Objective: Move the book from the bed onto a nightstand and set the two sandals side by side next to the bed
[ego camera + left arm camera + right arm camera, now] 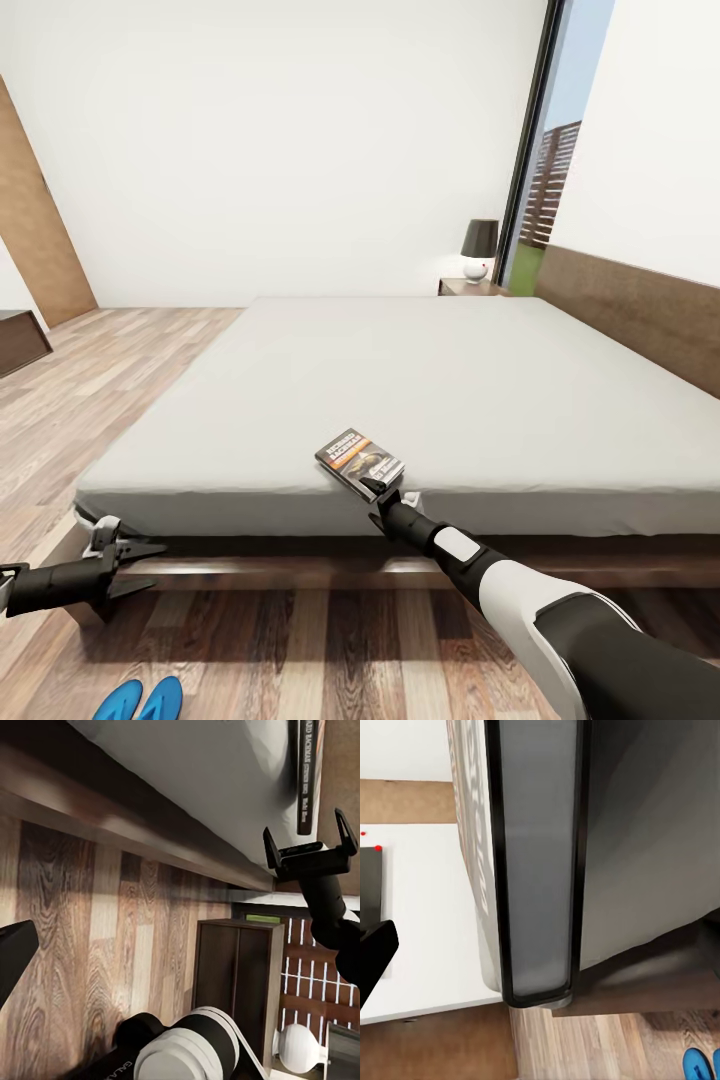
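The book (360, 461) lies flat on the off-white bed (420, 380), close to its front edge. My right gripper (386, 491) reaches the book's near end. In the left wrist view the right gripper (308, 832) stands open, one finger on each side of the edge-on book (309, 772). Close up, the book's page edge (538, 870) runs between dark covers. My left gripper (128, 562) hangs open by the bed's front left corner, holding nothing. The two blue sandals (140, 699) lie together on the floor near me. A nightstand (470, 287) stands beyond the bed.
A dark-shaded lamp (480, 248) stands on the far nightstand. A second dark cabinet (236, 979) with a white lamp base (300, 1048) appears past the bed frame. The wooden headboard (640, 310) runs along the right, and a low dark bench (20, 340) sits far left.
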`<state>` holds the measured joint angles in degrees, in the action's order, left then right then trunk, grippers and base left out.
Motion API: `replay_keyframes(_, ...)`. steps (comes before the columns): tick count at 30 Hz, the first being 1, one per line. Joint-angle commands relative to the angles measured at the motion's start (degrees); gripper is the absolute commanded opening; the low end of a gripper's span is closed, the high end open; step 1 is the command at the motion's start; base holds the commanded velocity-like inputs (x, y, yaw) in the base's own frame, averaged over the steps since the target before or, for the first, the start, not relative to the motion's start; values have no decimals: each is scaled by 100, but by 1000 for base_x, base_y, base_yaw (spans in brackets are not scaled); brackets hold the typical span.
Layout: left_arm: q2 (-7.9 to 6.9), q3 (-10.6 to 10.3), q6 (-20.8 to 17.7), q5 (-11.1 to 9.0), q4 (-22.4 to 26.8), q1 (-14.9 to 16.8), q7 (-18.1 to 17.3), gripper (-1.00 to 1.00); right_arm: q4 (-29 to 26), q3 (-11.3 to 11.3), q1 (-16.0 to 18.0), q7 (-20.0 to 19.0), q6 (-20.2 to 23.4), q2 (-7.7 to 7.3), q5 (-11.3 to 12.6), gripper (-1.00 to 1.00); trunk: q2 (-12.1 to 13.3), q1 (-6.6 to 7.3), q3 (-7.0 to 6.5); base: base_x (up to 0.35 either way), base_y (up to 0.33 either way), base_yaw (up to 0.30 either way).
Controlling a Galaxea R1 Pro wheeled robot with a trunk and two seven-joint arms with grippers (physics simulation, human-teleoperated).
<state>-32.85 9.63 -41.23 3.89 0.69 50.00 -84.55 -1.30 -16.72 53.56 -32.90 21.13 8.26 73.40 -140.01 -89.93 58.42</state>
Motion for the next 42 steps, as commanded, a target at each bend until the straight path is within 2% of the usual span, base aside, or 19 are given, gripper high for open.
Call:
replay_keyframes(1, -1, 30, -60, 41, 1, 2, -27, 100, 7, -40, 5, -14, 24, 0, 60, 100, -2, 1, 5, 0, 0, 0)
replay_keyframes(13, -1, 30, -60, 41, 1, 2, -27, 100, 7, -26, 5, -35, 24, 0, 60, 100, -2, 1, 5, 0, 0, 0)
replay_keyframes(14, 1, 30, -60, 41, 1, 2, -27, 100, 7, -24, 5, -40, 24, 0, 60, -100, -2, 1, 5, 0, 0, 0)
replay_keyframes(42, 7, 30, -60, 41, 1, 3, -24, 100, 7, -16, 5, -59, 23, 0, 60, -100, -2, 1, 5, 0, 0, 0)
